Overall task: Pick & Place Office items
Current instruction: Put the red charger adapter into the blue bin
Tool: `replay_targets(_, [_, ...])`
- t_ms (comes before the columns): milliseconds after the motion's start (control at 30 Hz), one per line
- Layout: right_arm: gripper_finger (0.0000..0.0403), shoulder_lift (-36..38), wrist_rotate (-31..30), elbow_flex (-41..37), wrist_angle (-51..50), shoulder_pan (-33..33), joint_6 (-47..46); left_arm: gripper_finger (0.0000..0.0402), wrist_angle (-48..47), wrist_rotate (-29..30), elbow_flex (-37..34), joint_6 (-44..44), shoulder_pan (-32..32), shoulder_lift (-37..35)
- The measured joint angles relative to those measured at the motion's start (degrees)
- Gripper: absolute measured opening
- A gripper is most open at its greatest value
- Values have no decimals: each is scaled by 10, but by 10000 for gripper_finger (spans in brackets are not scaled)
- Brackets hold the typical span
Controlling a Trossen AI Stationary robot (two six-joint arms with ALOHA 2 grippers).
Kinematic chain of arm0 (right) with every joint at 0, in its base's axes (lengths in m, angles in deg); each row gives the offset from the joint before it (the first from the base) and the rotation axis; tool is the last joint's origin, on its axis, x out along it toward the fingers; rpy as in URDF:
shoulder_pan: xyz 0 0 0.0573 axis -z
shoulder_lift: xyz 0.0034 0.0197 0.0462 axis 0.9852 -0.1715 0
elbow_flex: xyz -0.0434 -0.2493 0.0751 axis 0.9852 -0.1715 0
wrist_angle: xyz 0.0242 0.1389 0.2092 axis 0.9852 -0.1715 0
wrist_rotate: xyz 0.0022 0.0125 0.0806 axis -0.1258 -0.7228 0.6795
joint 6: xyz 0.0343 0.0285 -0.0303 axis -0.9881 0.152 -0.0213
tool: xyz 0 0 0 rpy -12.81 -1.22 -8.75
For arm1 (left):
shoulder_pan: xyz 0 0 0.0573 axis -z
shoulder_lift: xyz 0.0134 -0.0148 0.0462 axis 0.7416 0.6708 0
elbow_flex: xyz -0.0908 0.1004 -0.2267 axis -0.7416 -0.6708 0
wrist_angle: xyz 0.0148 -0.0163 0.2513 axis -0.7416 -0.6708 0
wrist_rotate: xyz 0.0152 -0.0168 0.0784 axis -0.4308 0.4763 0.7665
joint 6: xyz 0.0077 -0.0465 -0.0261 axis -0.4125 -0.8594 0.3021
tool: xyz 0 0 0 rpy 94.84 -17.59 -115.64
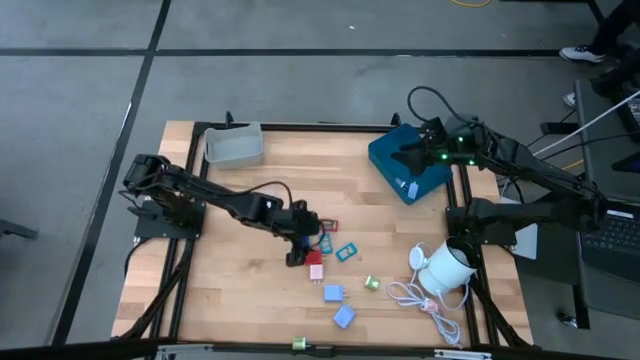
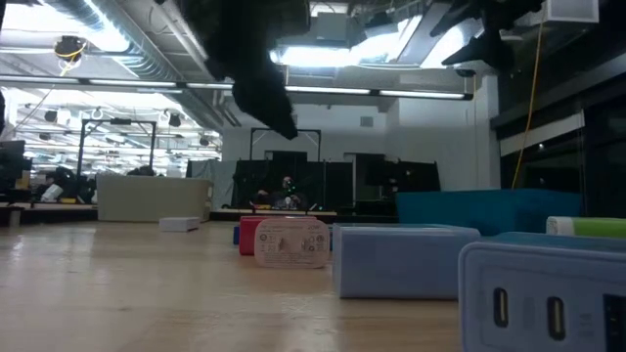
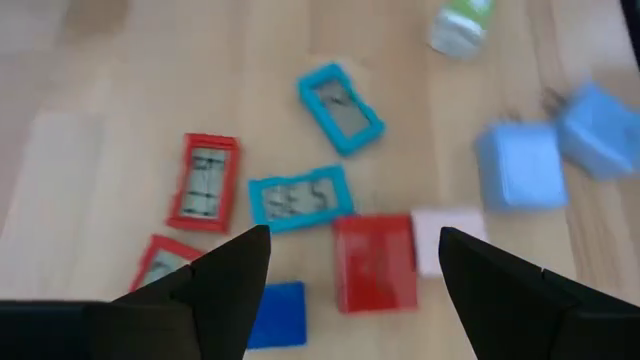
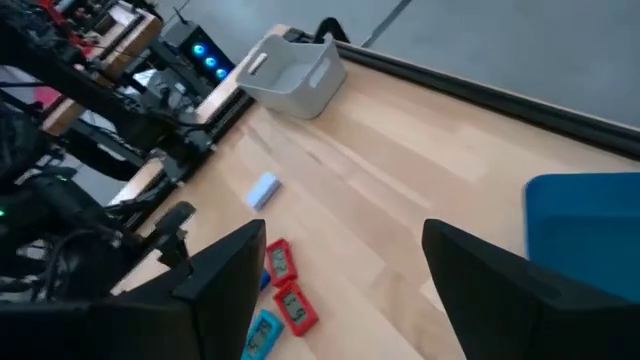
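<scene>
Office items: small coloured pieces scattered mid-table, mostly toward the front edge in the high view.
Red block (image 3: pixel 375 262): lies flat on the wood, between the left gripper's two fingers as its wrist camera sees it, not gripped.
Pink piece (image 3: pixel 447 238): touching the red block's side.
Dark blue piece (image 3: pixel 276 314): just beside the red block, on the other side.
Framed pieces: two teal frames (image 3: pixel 300 197) and two red frames (image 3: pixel 204 182) lie flat near the red block.
Light blue blocks (image 3: pixel 520 166): two close together, well apart from the red block.
Green-and-white piece (image 3: pixel 460 25): alone, farther out.
Left gripper (image 1: pixel 297 237): low over the cluster, fingers spread wide, holding nothing.
Right gripper (image 1: pixel 408 155): above the blue tray (image 1: pixel 385 150) at the table's far right, fingers wide apart, empty.
Grey tray (image 1: pixel 234 146): far left corner of the table.
White round object (image 1: pixel 447 265): right side, with its coiled cable (image 1: pixel 412 297) beside it.
</scene>
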Motion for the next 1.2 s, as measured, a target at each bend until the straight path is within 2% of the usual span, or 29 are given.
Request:
replay_targets(133, [277, 0, -26, 0, 0, -25, -8, 286, -15, -6, 0, 41, 18, 0])
replay_targets(333, [277, 0, -50, 0, 4, -50, -23, 286, -45, 5, 0, 13, 20, 25])
replay_targets(533, [277, 0, -68, 0, 18, -68, -36, 286, -13, -22, 3, -48, 21, 82])
replay_targets(933, [277, 0, -68, 0, 19, -72, -19, 286, -9, -20, 41, -108, 52, 138])
replay_targets(1200, [277, 0, -62, 0, 19, -72, -6, 282, -10, 7, 42, -123, 58, 142])
